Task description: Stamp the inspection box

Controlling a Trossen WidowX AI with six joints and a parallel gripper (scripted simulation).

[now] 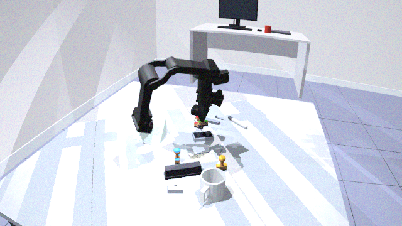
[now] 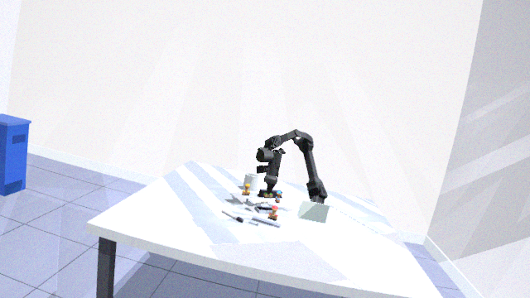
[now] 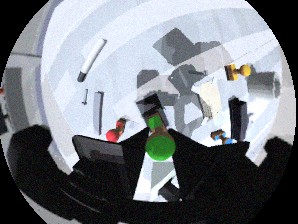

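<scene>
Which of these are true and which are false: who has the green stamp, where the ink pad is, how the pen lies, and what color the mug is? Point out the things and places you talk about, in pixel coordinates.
The gripper (image 1: 202, 120) (image 2: 269, 192) holds the green stamp (image 1: 203, 123) (image 3: 160, 145). True.
The ink pad (image 1: 203, 135) (image 3: 151, 106) is inside the mug. False: it lies on the table.
The marker pen (image 1: 237, 122) (image 3: 92, 60) stands upright. False: it lies flat.
The mug (image 1: 213, 185) (image 3: 265, 85) is white. True.

A white mug (image 1: 217, 186) (image 2: 251, 182) (image 3: 264, 85) stands near a yellow stamp (image 1: 222, 164) (image 2: 247, 189) (image 3: 237, 72) and a long black case (image 1: 183, 170) (image 2: 262, 193) (image 3: 238, 119); a blue stamp (image 1: 176, 152) (image 2: 278, 194) (image 3: 221, 137) is just beside the case. A red stamp (image 1: 197, 117) (image 2: 273, 213) (image 3: 116, 131) stands near a grey bar (image 1: 214, 121) (image 2: 266, 222) (image 3: 99, 113). A marker (image 1: 238, 122) (image 2: 233, 216) (image 3: 92, 60) lies apart. Behind, a desk (image 1: 251, 34) bears a monitor (image 1: 238, 9) and red cup (image 1: 267, 29).
</scene>
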